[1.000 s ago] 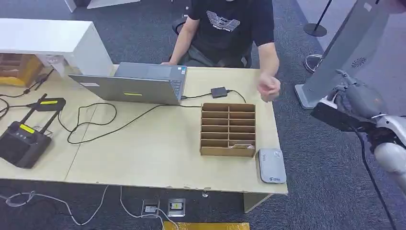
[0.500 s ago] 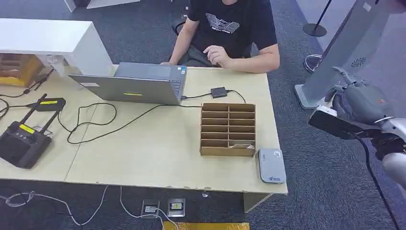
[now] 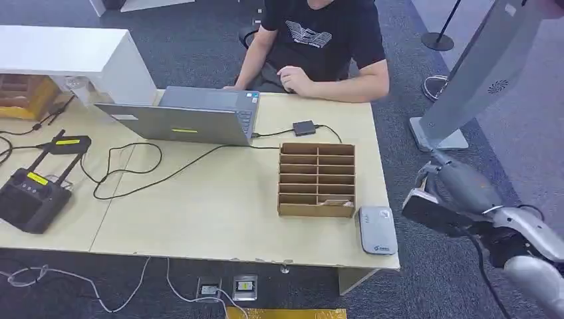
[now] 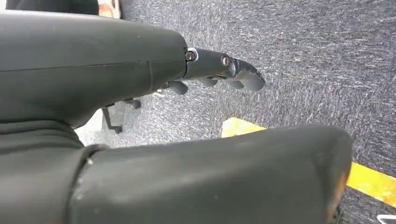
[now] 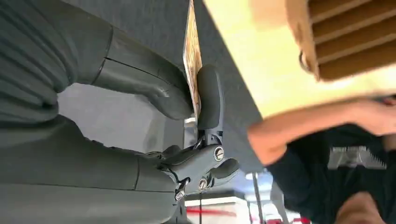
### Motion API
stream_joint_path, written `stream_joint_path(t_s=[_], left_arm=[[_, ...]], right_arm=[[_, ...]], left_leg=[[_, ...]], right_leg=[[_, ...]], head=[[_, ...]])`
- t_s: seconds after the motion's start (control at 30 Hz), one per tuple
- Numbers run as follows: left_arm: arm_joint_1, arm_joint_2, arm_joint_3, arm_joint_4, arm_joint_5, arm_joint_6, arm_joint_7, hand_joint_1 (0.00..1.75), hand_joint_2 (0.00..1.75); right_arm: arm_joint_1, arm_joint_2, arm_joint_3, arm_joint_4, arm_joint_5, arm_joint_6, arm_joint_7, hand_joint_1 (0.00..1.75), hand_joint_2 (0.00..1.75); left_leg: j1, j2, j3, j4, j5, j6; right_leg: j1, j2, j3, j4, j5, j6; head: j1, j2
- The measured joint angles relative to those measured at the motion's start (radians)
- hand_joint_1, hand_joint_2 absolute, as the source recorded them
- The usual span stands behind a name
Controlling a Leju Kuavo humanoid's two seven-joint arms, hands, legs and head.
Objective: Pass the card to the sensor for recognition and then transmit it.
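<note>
Stretching across most of the head view, a pale wooden table (image 3: 219,212) is carrying the working gear, and a person (image 3: 319,46) in a dark shirt is sitting at its far side behind an open laptop (image 3: 183,119), probably placed there to receive whatever is handed over. Rising off the floor to the robot's right, a tall grey slanted stand (image 3: 475,73) is leaning over the carpet. Near the table's right end, a cardboard organiser (image 3: 316,179) with rows of slots is lying flat, most likely as storage for cards. Just beside it, at the table's front right corner, a small grey sensor (image 3: 378,229) is resting face up, within easy reach of the right arm. Off the table's right edge, the right hand (image 3: 459,189) is hanging over the carpet, near the sensor but not above it. In the right wrist view, this hand is pinching the card (image 5: 191,56) edge-on between thumb and a finger, covering part of the flat faces. The left hand (image 4: 219,70) is hanging low over the carpet with its fingers open and holding nothing.
</note>
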Motion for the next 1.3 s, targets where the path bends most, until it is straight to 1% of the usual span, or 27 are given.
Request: stream_joint_path(t_s=[0.13,0.23,0.3,0.4,0.47,0.73,0.9,1.0,1.1,1.2,1.3], left_arm=[[-0.001,-0.002,0.000,0.000,-0.005,0.002,-0.007,0.00,0.00],[-0.002,-0.002,0.000,0.000,-0.007,0.002,-0.007,0.00,0.00],[-0.002,-0.002,0.000,0.000,-0.007,0.003,-0.002,0.00,0.00],[-0.002,-0.002,0.001,0.000,-0.007,0.010,0.005,0.00,0.00],[-0.002,-0.002,0.001,0.000,-0.006,0.013,0.005,0.00,0.00],[-0.003,-0.002,0.001,0.000,-0.009,0.013,0.007,0.00,0.00],[-0.004,-0.003,0.001,0.000,-0.019,0.013,0.007,0.00,0.00],[-0.004,-0.002,0.001,0.000,-0.024,0.011,0.008,0.00,0.00],[-0.004,-0.001,0.001,0.000,-0.031,0.003,0.011,0.00,0.00],[-0.004,0.002,0.001,0.000,-0.038,-0.002,0.011,0.00,0.00],[-0.004,0.006,0.001,0.000,-0.039,-0.008,0.011,0.00,0.00]], right_arm=[[0.064,0.015,0.026,0.003,-0.012,-0.059,-0.008,1.75,1.75],[0.103,0.051,0.043,0.023,-0.011,-0.106,-0.013,1.75,1.75],[0.125,0.077,0.051,0.047,-0.012,-0.120,-0.017,1.75,1.75],[0.148,0.124,0.059,0.084,-0.023,-0.123,-0.024,1.75,1.75],[0.156,0.146,0.062,0.104,-0.023,-0.123,-0.025,1.75,1.75],[0.163,0.203,0.072,0.145,-0.025,-0.123,-0.032,1.75,1.75],[0.165,0.273,0.072,0.206,-0.002,-0.122,-0.067,1.75,1.75],[0.165,0.319,0.066,0.263,0.003,-0.129,-0.090,1.75,1.75],[0.164,0.367,0.045,0.323,0.017,-0.153,-0.099,1.75,1.75],[0.164,0.384,0.012,0.358,0.028,-0.169,-0.103,1.75,1.75],[0.163,0.392,-0.039,0.384,0.041,-0.165,-0.113,1.75,1.75]], left_leg=[[0.000,0.000,0.000,0.000,0.000,0.000],[0.000,0.000,0.000,0.000,0.000,0.000],[0.000,0.000,0.000,0.000,0.000,0.000],[0.000,0.000,0.000,0.000,0.000,0.000],[0.000,0.000,0.000,0.000,0.000,0.000],[0.000,0.000,0.000,0.000,0.000,0.000],[0.000,0.001,0.000,0.000,0.000,0.000],[0.001,0.000,0.000,0.000,0.000,0.000],[0.001,0.000,0.000,0.000,0.001,-0.001],[0.000,0.000,0.000,0.000,0.001,-0.001],[0.000,0.000,0.000,0.000,0.000,-0.001]], right_leg=[[0.000,0.000,0.000,0.000,0.000,0.000],[0.000,0.000,0.000,0.000,0.000,0.000],[0.000,0.000,0.000,0.000,0.000,0.000],[0.000,0.000,0.000,0.000,0.000,0.000],[0.000,0.000,0.000,0.000,0.000,0.000],[0.000,0.001,0.000,0.000,0.000,0.000],[0.001,0.001,0.000,0.000,0.000,0.000],[0.001,0.000,0.000,0.000,0.000,0.000],[0.001,0.000,0.000,0.000,0.000,0.000],[0.001,0.000,0.000,0.000,0.000,0.000],[0.001,0.000,0.000,0.000,0.000,0.000]], head=[[0.000,0.000],[0.000,0.000],[0.000,0.000],[0.000,0.000],[0.000,0.000],[0.000,0.000],[0.000,0.000],[0.000,0.000],[0.000,0.000],[0.000,0.000],[0.000,0.000]])
